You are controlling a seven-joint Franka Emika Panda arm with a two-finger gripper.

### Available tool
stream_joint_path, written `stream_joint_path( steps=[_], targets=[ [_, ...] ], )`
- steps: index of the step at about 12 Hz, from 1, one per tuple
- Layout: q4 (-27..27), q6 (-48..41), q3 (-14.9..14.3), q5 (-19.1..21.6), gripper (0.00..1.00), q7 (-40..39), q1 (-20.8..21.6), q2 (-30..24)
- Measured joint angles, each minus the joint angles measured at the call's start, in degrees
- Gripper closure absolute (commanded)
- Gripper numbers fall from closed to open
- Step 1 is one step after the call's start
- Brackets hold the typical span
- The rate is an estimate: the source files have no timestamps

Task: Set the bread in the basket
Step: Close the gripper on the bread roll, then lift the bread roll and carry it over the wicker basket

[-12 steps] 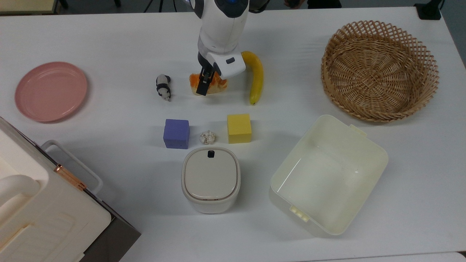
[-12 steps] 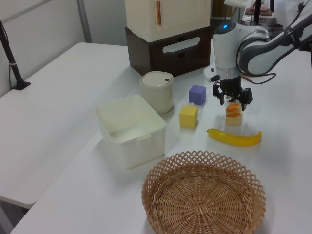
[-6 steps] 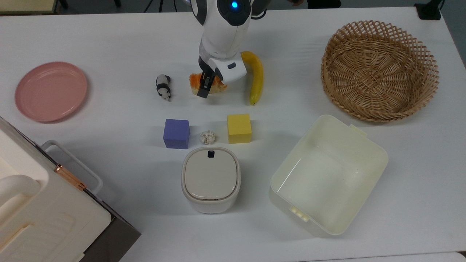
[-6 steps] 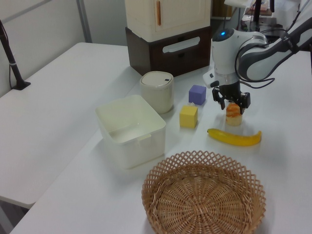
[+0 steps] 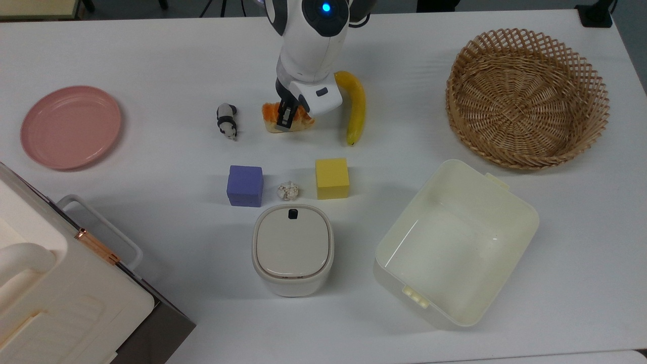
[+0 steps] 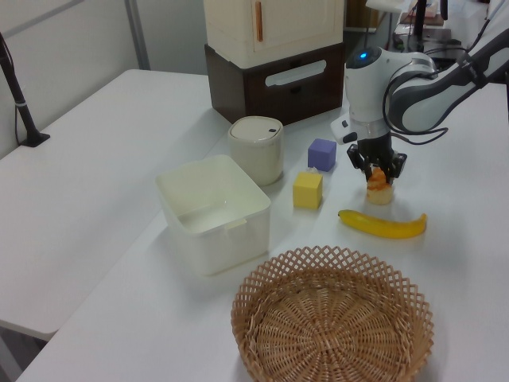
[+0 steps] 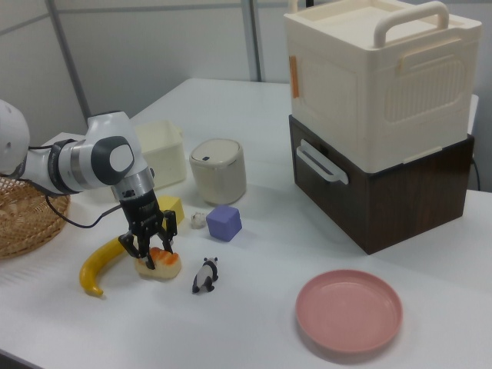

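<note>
The pincer (image 5: 285,117) is down on the bread (image 5: 288,119), and its two black fingers stand one on each side of the loaf. In the right view the fingers (image 7: 143,250) are spread a little and sit around the orange top of the bread (image 7: 159,265). I cannot tell if they press it yet, so the pincer looks partly spread, ready to pinch. The bread rests on the white worktop (image 5: 151,60).

In the top view the bread's long way runs from 9 o'clock to 3 o'clock. The fingers line up from 12 to 6 o'clock, so they cross the short way of the loaf. That is the easy way to grab it, I think.

Near the bread, at 3 o'clock in the top view, lies the yellow banana (image 5: 355,107), just beside the arm. At 9 o'clock stands a little toy panda (image 5: 227,121). The pincer should close only on the bread and not bump these two.

Far off, still at about 3 o'clock from the bread in the top view, sits the basket (image 5: 526,97). It is well apart from the loaf, past the banana. The coming move is likely to pinch the bread and lift it up.
</note>
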Motion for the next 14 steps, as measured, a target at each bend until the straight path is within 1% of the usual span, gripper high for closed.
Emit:
stream_joint_path(
  steps=[3, 6, 9, 10, 11, 14],
  targets=[
    [1.2, -1.6, -0.1, 0.0, 0.48, 1.6, 0.0, -1.2],
    [5.0, -6.8, -0.1, 0.4, 0.48, 6.9, 0.0, -2.7],
    [8.5, -9.8, 0.0, 3.9, 0.48, 17.0, 1.1, -2.9],
    [9.9, -10.3, 0.1, 5.9, 0.48, 22.0, 1.8, -2.9],
    [11.1, -10.3, 0.1, 7.4, 0.53, 26.8, 2.7, -3.0],
    [13.4, -10.4, 0.1, 9.6, 0.54, 38.0, 6.1, -3.0]
  ],
)
